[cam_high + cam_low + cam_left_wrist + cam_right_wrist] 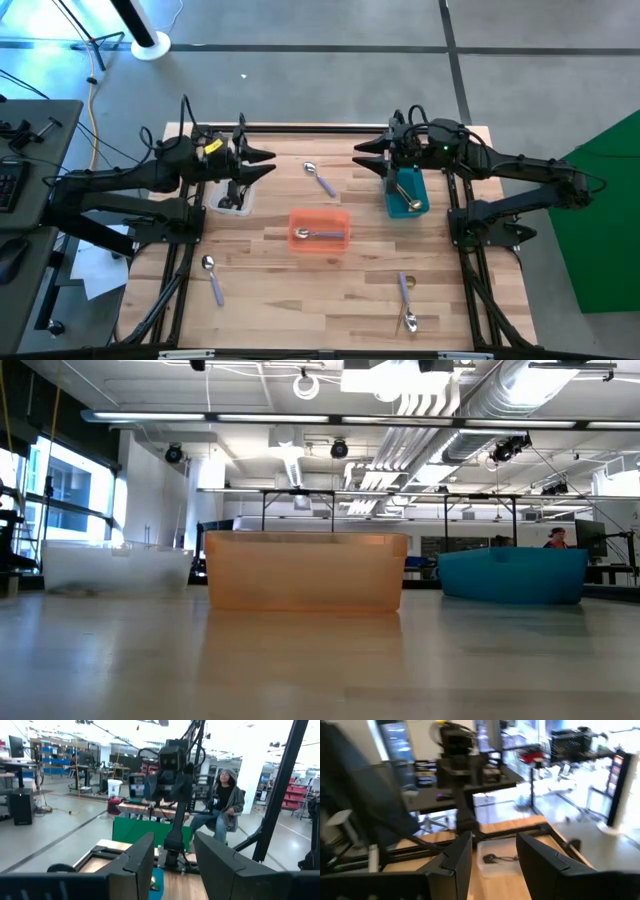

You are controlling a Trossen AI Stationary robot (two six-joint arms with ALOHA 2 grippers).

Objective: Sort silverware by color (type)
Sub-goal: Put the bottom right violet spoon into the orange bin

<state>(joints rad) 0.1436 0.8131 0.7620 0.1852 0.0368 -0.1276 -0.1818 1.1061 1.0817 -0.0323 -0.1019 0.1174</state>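
Observation:
In the high view, both arms hang raised over the table's far side and hold nothing. My left gripper (268,163) (172,865) is open above the clear bin (235,196), which holds black spoons (490,858). My right gripper (360,160) (492,862) is open beside the teal bin (407,193), which holds a gold spoon (402,191). The orange bin (320,230) contains a lavender-handled spoon (318,235). Other lavender-handled spoons lie flat on the table at far centre (320,179), near left (212,277) and near right (407,305).
The low view shows the clear bin (115,568), orange bin (305,570) and teal bin (512,575) in a row, with no gripper in sight. Bare wood lies between the bins and the near edge. A person (225,800) sits beyond the table's right side.

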